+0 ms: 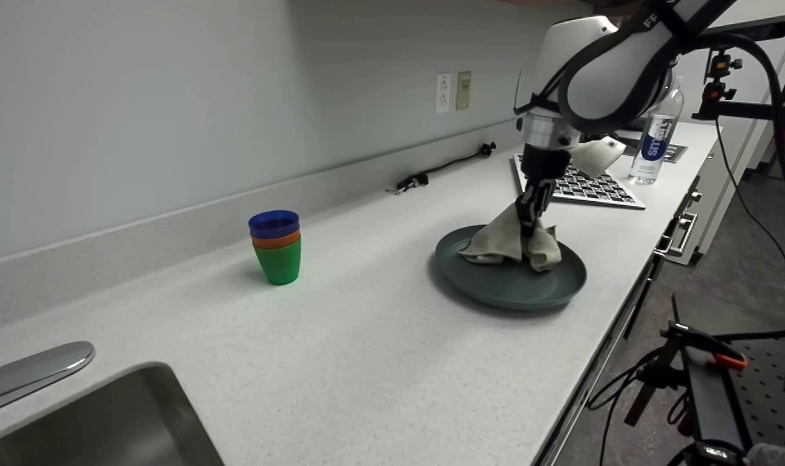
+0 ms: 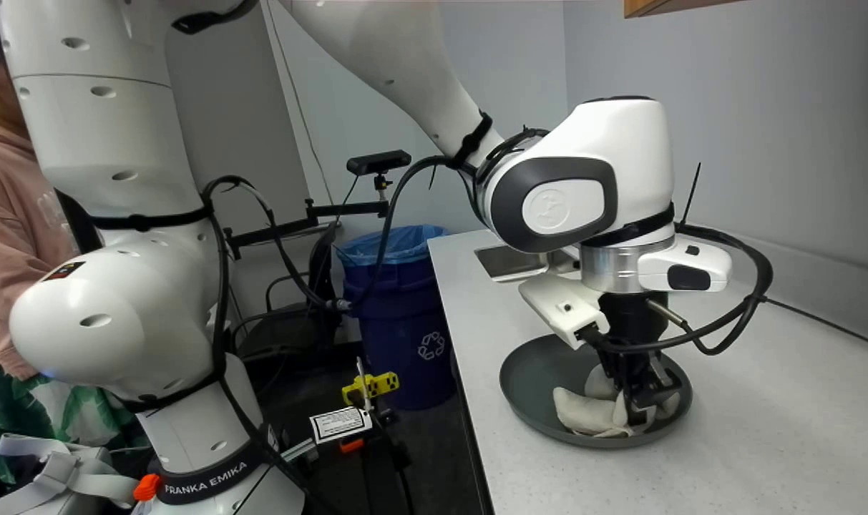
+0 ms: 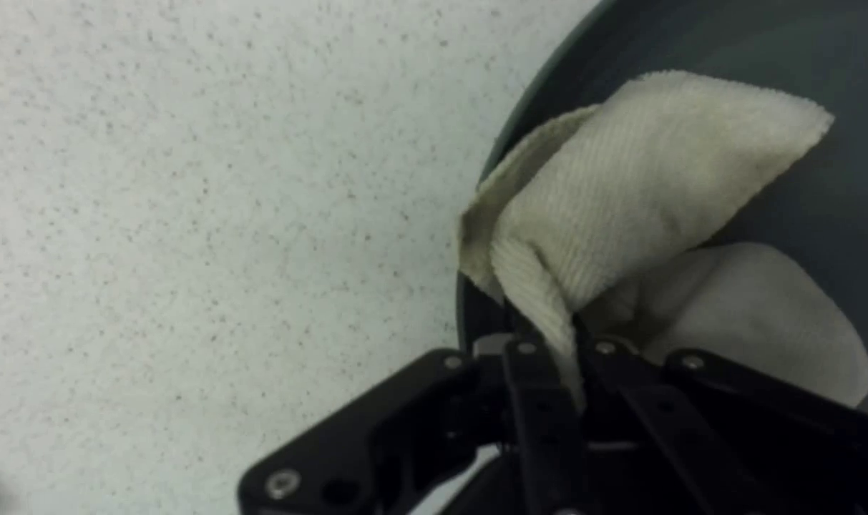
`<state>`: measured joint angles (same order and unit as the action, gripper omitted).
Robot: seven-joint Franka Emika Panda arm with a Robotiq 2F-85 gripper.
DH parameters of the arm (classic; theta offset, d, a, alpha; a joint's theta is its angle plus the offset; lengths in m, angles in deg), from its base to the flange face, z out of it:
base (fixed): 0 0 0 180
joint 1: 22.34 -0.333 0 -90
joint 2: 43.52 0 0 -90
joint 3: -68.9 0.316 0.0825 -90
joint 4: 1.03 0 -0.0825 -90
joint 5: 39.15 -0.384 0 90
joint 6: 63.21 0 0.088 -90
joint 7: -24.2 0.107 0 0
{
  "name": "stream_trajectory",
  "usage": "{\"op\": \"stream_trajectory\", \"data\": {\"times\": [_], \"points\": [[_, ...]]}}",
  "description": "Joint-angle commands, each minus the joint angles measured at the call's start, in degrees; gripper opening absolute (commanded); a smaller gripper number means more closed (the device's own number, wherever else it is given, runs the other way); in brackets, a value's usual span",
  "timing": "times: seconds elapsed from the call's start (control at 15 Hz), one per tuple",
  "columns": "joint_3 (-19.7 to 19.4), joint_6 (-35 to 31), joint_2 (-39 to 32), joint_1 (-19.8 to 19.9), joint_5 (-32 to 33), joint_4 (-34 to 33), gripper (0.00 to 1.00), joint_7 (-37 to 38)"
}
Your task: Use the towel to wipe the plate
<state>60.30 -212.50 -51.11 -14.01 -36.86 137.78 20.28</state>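
The plate is dark grey-green with a raised rim and lies on the white counter in both exterior views [image 1: 505, 294] [image 2: 530, 375]. The towel is cream-coloured and bunched, and it rests in the plate in both exterior views [image 1: 499, 236] [image 2: 584, 411]. My gripper points down over the plate [image 1: 529, 220] [image 2: 641, 404] and is shut on the towel. In the wrist view a fold of the towel [image 3: 641, 179] runs up between the fingers [image 3: 548, 336]. The towel lies near one side of the plate [image 3: 834, 50]. The fingertips are partly hidden by the cloth.
Stacked blue, orange and green cups [image 1: 277, 249] stand on the counter towards the wall. A sink [image 1: 127, 421] and faucet [image 1: 36, 372] are at the near left. A keyboard-like board [image 1: 593, 188], a water bottle [image 1: 654, 145] and a short cable [image 1: 441, 169] lie beyond.
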Motion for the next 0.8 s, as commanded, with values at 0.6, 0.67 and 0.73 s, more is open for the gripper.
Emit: {"op": "stream_trajectory", "data": {"times": [0.6,0.67,0.73], "points": [[10.30,-3.65,-1.95,-1.64,-16.32,-2.70,0.02,-1.66],[11.17,-3.59,-1.55,-1.71,-17.92,-2.61,0.02,-2.70],[12.01,-3.06,-0.88,-1.65,-19.69,-2.33,0.02,-4.18]]}}
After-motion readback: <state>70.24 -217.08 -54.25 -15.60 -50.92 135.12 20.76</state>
